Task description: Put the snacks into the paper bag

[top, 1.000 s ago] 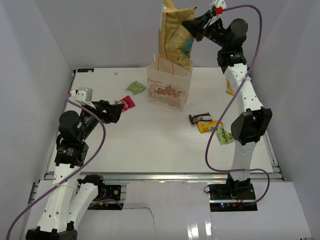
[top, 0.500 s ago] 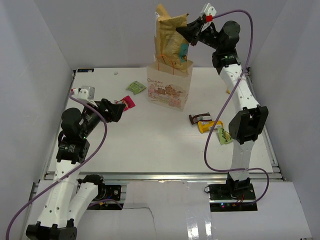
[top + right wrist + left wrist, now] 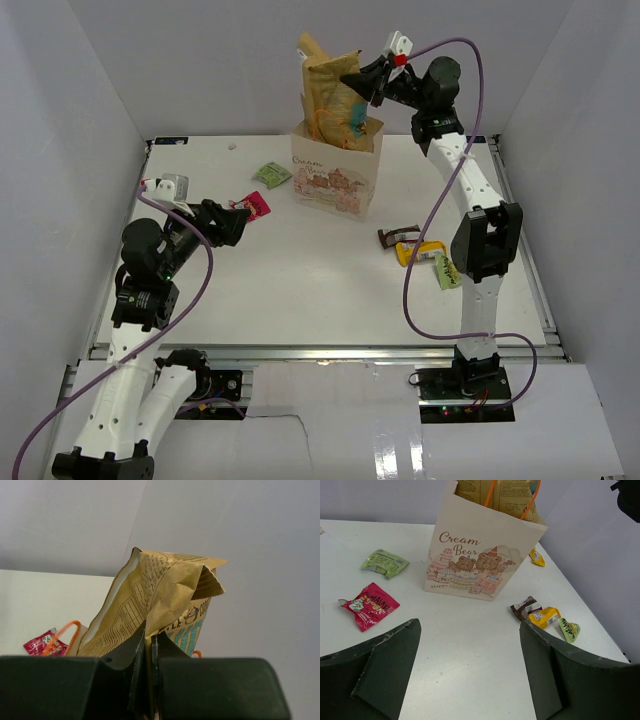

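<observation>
The right fingers [image 3: 141,647] are pressed together on a fold of the tan-yellow bag [image 3: 165,595], pinching it just below its crumpled top edge. That bag hangs upright from the grip, its lower part inside the mouth of the paper bag [image 3: 335,180] and its upper part standing well above the rim, between the orange loop handles [image 3: 490,495]. The right arm reaches high over the far side of the surface [image 3: 300,290] to hold it there.

The left fingers [image 3: 238,222] stand wide apart and hold nothing. They hover above the left part of the surface, pointing toward the paper bag. Just beyond them lies the magenta packet [image 3: 369,605], and further back, near the paper bag's left side, a green packet [image 3: 385,562].

The paper bag stands upright toward the back of the surface, its printed front facing the arms. To its right and nearer the arms lie a dark brown bar wrapper [image 3: 525,607], a yellow pouch [image 3: 545,617] touching it, and a second green packet [image 3: 569,629] just beside. Another yellow pouch [image 3: 536,556] lies well to the right of the paper bag.
</observation>
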Controlling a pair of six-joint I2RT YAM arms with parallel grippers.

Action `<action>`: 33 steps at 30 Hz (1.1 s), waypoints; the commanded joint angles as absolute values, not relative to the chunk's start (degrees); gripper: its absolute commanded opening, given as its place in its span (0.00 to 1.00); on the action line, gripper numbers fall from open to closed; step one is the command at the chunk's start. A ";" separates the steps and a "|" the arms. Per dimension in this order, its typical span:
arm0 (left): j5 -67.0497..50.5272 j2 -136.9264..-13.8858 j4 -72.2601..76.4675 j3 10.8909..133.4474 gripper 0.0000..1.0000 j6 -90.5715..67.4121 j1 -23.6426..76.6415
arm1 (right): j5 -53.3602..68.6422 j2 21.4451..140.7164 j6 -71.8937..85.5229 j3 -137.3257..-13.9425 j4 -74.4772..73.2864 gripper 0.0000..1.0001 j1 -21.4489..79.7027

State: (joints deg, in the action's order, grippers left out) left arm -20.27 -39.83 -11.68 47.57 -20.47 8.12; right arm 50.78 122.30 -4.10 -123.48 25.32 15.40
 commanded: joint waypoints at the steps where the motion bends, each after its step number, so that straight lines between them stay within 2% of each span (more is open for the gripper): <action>1: -20.65 -38.94 -11.87 47.29 0.90 -20.83 8.35 | 55.71 120.94 -4.22 -122.97 34.98 0.08 15.12; 5: -20.92 -39.20 -11.87 47.37 0.90 -21.09 8.26 | 56.87 119.89 -3.43 -120.50 35.51 0.11 14.59; 8: -20.83 -39.64 -11.87 47.37 0.90 -21.53 8.35 | 56.87 117.87 -2.99 -116.99 36.04 0.29 13.89; 9: -20.66 -39.90 -11.87 47.37 0.90 -21.71 8.35 | 56.87 117.25 -2.73 -116.03 35.95 0.39 13.63; 11: -20.13 -40.69 -11.95 47.37 0.90 -22.41 8.26 | 56.34 114.80 -2.64 -113.48 34.37 0.46 13.27; 12: -19.78 -41.56 -11.95 47.46 0.90 -23.02 8.26 | 55.12 113.05 -3.42 -112.86 30.54 0.54 13.10; 13: -19.78 -42.01 -11.95 47.46 0.90 -23.38 8.26 | 54.50 113.03 -4.30 -112.85 30.50 0.57 13.01; 18: -17.58 -45.26 -12.13 47.37 0.91 -25.22 8.26 | 50.63 106.62 -10.01 -114.26 9.70 0.74 12.04; 21: -14.60 -49.21 -13.18 47.98 0.90 -26.80 8.35 | 50.36 101.44 -12.30 -110.85 0.22 0.82 10.11; 26: -1.09 -61.48 -16.78 50.18 0.90 -34.60 8.35 | 48.52 92.03 -18.96 -97.60 -19.46 0.87 5.46; 27: 2.08 -63.87 -17.05 50.79 0.89 -36.54 8.35 | 47.73 90.89 -20.20 -97.56 -21.69 0.87 4.84; 30: 7.10 -75.35 -17.58 55.60 0.87 -41.56 8.26 | 45.10 84.31 -24.77 -82.24 -26.96 0.89 3.17; 33: 10.10 -85.22 -19.68 62.38 0.86 -42.11 8.26 | 42.11 80.70 -26.98 -73.94 -27.68 0.89 2.72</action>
